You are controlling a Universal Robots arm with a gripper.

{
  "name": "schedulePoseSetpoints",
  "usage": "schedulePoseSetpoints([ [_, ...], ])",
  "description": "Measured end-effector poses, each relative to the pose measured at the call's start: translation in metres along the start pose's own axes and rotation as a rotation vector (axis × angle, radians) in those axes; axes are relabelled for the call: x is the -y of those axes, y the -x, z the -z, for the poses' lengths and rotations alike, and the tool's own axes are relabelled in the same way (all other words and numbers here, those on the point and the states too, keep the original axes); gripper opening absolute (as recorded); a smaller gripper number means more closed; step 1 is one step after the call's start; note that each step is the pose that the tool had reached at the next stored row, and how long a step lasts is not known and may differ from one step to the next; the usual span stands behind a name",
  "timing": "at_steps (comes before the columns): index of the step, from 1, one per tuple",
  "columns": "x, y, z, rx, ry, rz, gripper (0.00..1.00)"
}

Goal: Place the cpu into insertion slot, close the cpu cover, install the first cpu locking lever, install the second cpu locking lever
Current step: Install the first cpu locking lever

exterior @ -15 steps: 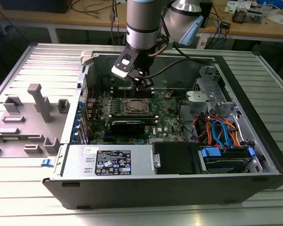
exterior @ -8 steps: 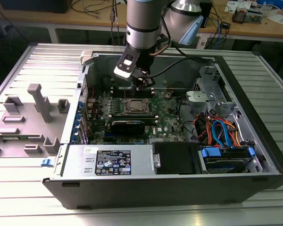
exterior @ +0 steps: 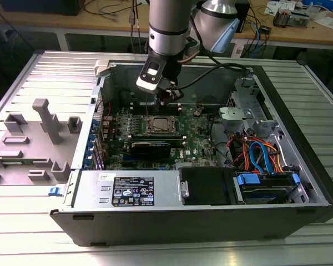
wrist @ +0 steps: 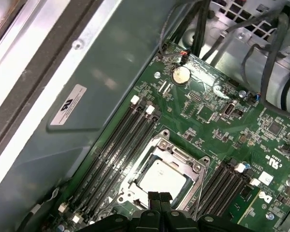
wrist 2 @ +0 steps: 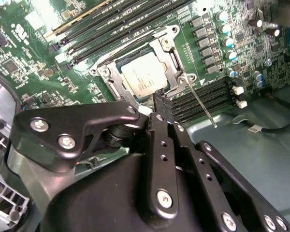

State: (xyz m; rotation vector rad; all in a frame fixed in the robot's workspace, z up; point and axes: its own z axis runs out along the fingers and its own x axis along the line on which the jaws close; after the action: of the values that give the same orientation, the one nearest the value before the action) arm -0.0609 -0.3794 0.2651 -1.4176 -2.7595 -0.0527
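The cpu (wrist 2: 144, 79), a small square chip with a silvery top, lies flat in the insertion slot (wrist 2: 104, 71) on the green motherboard (exterior: 197, 138). The cpu cover (wrist 2: 170, 58), a silver frame, lies down around it, and the chip shows through its window. In the first wrist view the cpu (wrist: 162, 176) and cover (wrist: 176, 153) sit just beyond my fingertips. My gripper (wrist 2: 162, 102) hovers at the socket's edge, fingers pressed together with nothing between them. A thin locking lever (wrist 2: 201, 105) angles out from a socket corner over the memory slots. In the exterior view my gripper (exterior: 167, 100) hangs just behind the socket (exterior: 158, 126).
Long black memory slots (wrist 2: 111, 24) flank the socket on both sides. A black graphics card (exterior: 150, 147) lies in front of it, with the power supply (exterior: 130, 191) nearer still. Coloured cables (exterior: 261, 155) fill the case's right. The case wall (wrist: 87, 96) rises close behind.
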Motion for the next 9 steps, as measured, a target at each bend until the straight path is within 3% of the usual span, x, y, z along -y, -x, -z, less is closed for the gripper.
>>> schedulePoseSetpoints([
  [9,0.0000,0.0000,0.0000,-0.0022,-0.0086,0.172,0.11],
])
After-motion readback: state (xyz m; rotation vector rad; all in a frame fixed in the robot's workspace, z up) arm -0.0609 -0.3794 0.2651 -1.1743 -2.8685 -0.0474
